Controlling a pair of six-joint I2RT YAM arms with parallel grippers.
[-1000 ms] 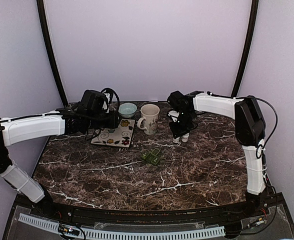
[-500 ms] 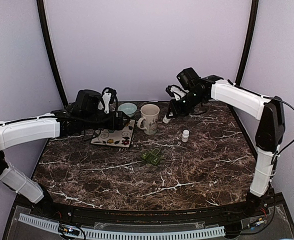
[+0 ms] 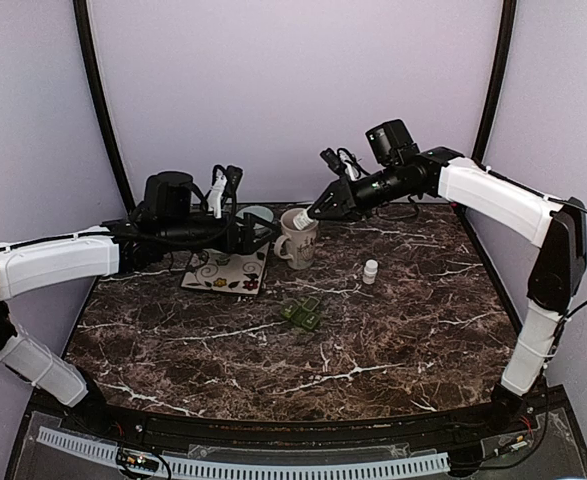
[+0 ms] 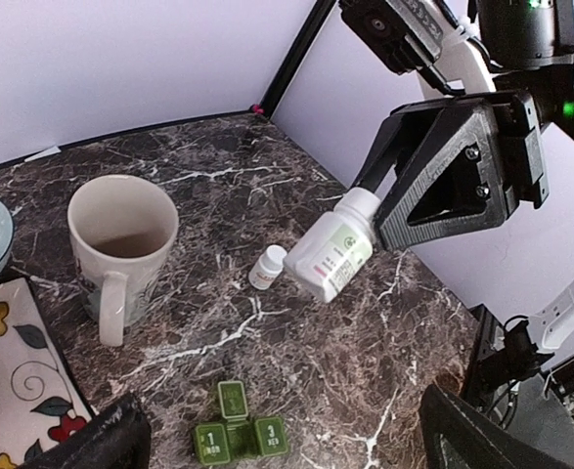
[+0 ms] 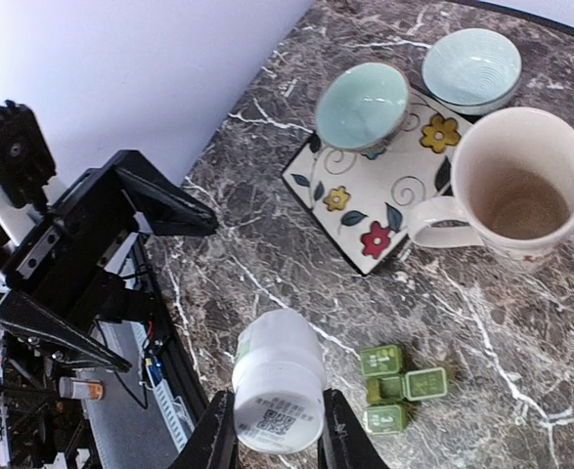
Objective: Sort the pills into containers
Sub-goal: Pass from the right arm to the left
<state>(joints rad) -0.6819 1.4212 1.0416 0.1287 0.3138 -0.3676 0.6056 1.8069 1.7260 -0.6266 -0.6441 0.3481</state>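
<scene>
- Between the right pincer's (image 3: 320, 205) fingers sits the white pill bottle (image 3: 300, 217). It is clamped by one end, tilted and lifted off the table (image 3: 393, 330), with the jaws partly closed around it. Whether its cap is on I cannot tell.
- Facing it from across, the left pincer (image 4: 291, 440) stands spread wide and holds nothing. The bottle's free end points its way, with a gap between them.
- My reading of the step: the two arms are opening or passing the bottle before any sorting, and no loose pills show. The next move calls for the left pincer to come in along the bottle's axis and close on the free end while the right holds firm.
- Just below and beside the bottle stands the cream mug (image 3: 298, 240), empty and near enough to be knocked.
- Under the left pincer lies the floral plate (image 3: 228, 272) with a teal bowl (image 5: 362, 106) on it and a second bowl (image 5: 470, 66) just beside.
- Farther out, toward the arm bases, lies the green pill organizer (image 3: 301, 313). A small white vial (image 3: 370, 270) stands under the right arm, well apart from both pincers.
</scene>
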